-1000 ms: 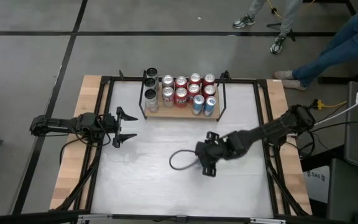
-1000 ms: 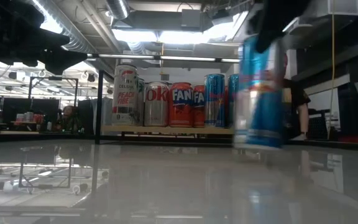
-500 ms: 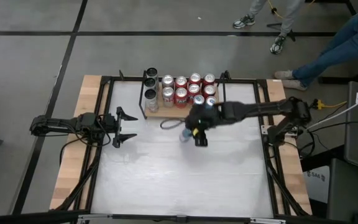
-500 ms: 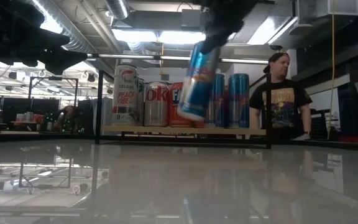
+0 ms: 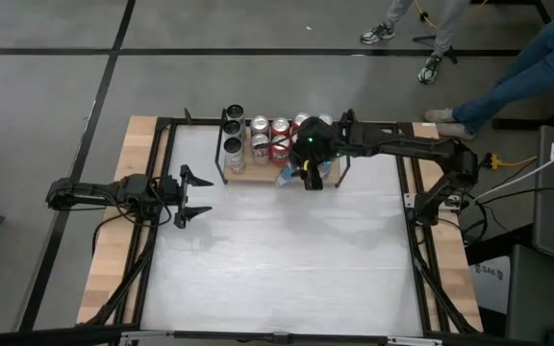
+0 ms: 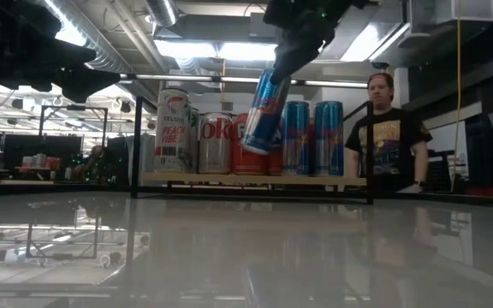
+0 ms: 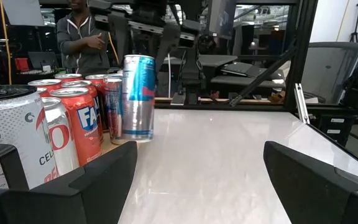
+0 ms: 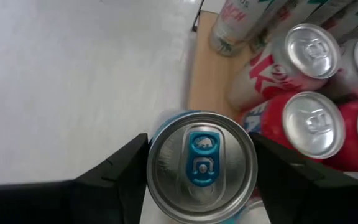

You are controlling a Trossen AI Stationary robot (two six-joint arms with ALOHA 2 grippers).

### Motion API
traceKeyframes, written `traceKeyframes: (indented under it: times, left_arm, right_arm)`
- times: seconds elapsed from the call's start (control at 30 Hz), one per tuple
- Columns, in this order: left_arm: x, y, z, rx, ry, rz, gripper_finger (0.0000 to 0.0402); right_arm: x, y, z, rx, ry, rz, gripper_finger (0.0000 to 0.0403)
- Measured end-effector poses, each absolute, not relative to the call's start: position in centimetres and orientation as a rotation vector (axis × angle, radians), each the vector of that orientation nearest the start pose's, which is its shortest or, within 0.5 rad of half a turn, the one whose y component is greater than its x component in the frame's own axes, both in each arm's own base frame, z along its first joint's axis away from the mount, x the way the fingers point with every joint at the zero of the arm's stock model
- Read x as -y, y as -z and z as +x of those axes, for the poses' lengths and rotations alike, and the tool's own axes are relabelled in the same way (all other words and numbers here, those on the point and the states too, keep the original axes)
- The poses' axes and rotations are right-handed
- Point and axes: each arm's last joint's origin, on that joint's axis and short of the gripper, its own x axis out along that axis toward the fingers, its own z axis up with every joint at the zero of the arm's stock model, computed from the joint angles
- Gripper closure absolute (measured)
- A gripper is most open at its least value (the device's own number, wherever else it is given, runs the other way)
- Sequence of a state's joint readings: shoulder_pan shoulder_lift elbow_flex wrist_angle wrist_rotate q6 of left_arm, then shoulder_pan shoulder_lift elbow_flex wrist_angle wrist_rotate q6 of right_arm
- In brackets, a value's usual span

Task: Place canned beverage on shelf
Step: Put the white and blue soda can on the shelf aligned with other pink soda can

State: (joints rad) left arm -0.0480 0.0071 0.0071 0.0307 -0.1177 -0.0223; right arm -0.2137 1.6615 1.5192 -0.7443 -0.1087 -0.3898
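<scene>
Over the shelf's [image 5: 279,175] front edge, the right pincer [image 5: 308,165] grips a tilted blue can [image 6: 264,113] that could knock the red cans [image 7: 84,122] over.

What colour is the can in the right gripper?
Blue and silver can, seen best in the low view.

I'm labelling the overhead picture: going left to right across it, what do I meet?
Left pincer → black-lidded cans at the shelf's left end → right pincer holding the blue can → person's legs.
</scene>
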Motion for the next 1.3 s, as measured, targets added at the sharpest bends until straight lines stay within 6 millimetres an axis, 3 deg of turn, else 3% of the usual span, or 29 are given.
traceKeyframes:
  times: [0.23,0.6,0.8,1.1,1.3]
  left_arm:
    - [0.1,-16.8,9.8,0.031,-0.069,-0.025,0.0056]
    - [0.1,-16.9,9.7,0.035,-0.069,-0.025,0.0056]
    - [0.1,-16.9,9.7,0.036,-0.069,-0.025,0.0056]
    - [0.1,-16.9,9.7,0.036,-0.069,-0.025,0.0056]
    - [0.1,-16.9,9.7,0.037,-0.069,-0.025,0.0056]
  right_arm:
    - [8.0,-31.6,35.2,-0.841,-0.108,-0.313,0.0168]
    - [8.5,-28.5,37.0,-0.926,-0.131,-0.376,0.0168]
    - [8.5,-28.8,37.0,-0.940,-0.134,-0.383,0.0168]
    - [8.8,-31.7,37.2,-0.921,-0.120,-0.387,0.0168]
    - [9.7,-30.8,37.8,-1.003,-0.118,-0.362,0.0168]
